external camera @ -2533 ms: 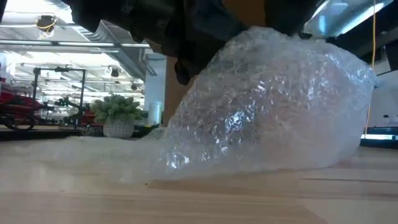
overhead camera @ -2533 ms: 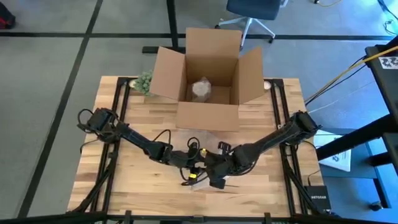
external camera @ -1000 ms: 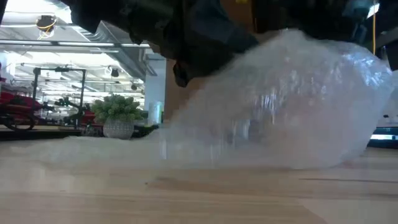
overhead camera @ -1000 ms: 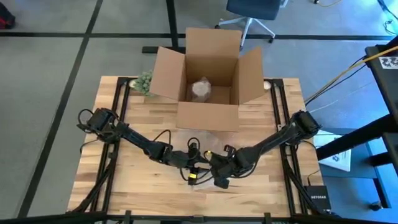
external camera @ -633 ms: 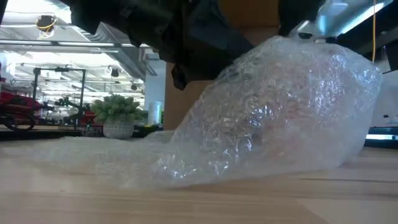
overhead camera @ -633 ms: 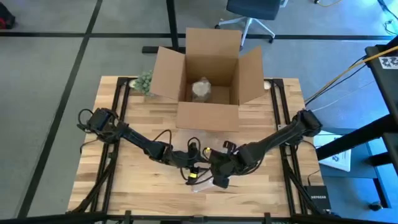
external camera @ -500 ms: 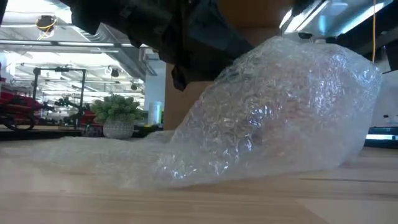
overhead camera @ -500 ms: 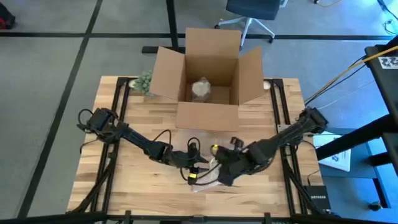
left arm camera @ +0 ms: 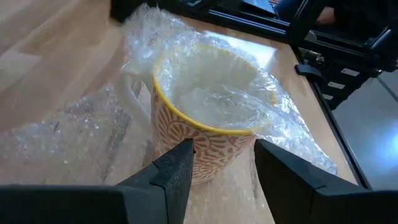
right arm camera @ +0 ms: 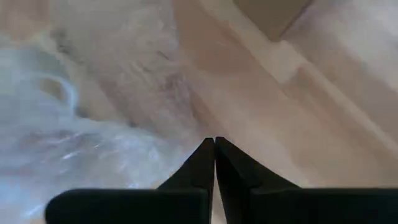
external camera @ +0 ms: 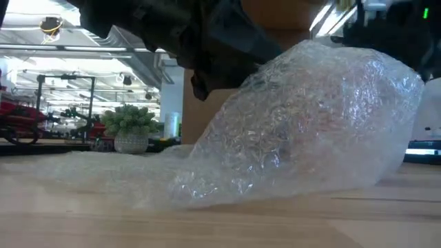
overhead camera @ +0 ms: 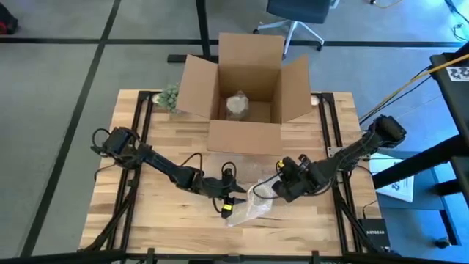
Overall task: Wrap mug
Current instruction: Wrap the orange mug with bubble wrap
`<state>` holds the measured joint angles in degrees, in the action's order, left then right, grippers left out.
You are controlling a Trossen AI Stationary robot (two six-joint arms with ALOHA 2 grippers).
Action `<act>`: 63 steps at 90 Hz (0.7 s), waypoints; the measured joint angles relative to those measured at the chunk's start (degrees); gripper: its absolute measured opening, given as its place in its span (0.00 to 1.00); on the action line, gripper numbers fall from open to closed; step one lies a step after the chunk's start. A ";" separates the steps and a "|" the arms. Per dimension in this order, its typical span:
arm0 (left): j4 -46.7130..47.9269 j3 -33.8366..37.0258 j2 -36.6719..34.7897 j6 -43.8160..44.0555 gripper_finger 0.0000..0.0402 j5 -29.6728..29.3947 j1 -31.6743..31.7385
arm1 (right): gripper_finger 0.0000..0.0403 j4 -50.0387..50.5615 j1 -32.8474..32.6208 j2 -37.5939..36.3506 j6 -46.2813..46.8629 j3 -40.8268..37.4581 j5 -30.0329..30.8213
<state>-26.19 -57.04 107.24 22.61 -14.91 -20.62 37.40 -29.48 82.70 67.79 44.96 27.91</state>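
An orange-patterned mug with a yellow rim (left arm camera: 205, 140) stands on a sheet of bubble wrap (left arm camera: 62, 130) near the table's front middle. Wrap is tucked into its mouth and bunched around it (overhead camera: 250, 209). In the low view the bubble wrap (external camera: 303, 124) hides the mug. My left gripper (left arm camera: 217, 155) is open and low at the mug's left side (overhead camera: 229, 199), with its fingers in front of the mug's wall. My right gripper (right arm camera: 214, 142) is shut on nothing, above bare wood to the right of the bundle (overhead camera: 282, 191). My left gripper comes in level from the table's left, and its open fingers (left arm camera: 180, 165) stand in front of the lower wall of the mug (left arm camera: 214, 155). I cannot tell whether they touch the mug or the wrap.
An open cardboard box (overhead camera: 245, 137) stands at the far middle of the table with a wrapped bundle (overhead camera: 237, 104) inside. A small potted plant (overhead camera: 170, 95) sits at the box's left. There is bare wood at the table's near left and right.
My right gripper has drawn back from over the wrapped mug toward the table's right edge, clear of the bundle. The bubble wrap shook about a second ago and now lies still, heaped over the mug.
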 joint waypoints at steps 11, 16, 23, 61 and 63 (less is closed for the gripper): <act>0.06 0.00 -0.02 0.90 0.38 0.17 0.32 | 0.00 -11.90 0.24 -0.12 -6.45 -1.88 -1.31; 0.19 0.00 -0.02 1.40 0.38 0.37 0.45 | 0.00 -13.48 0.22 -0.16 -8.03 -1.26 -1.75; 0.19 0.00 -0.02 1.64 0.38 0.37 0.43 | 0.00 -12.47 -0.24 -0.66 -9.71 0.81 -1.89; 0.31 -0.02 -0.04 2.50 0.38 0.38 0.54 | 0.00 -17.46 -0.61 0.03 -16.81 6.15 -6.78; 0.30 -0.02 -0.04 2.50 0.38 0.38 0.57 | 0.00 -17.41 -0.61 0.35 -16.82 6.15 -7.04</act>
<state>-25.89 -57.06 107.20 25.11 -14.52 -20.04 19.98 -30.09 83.05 50.96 51.11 20.87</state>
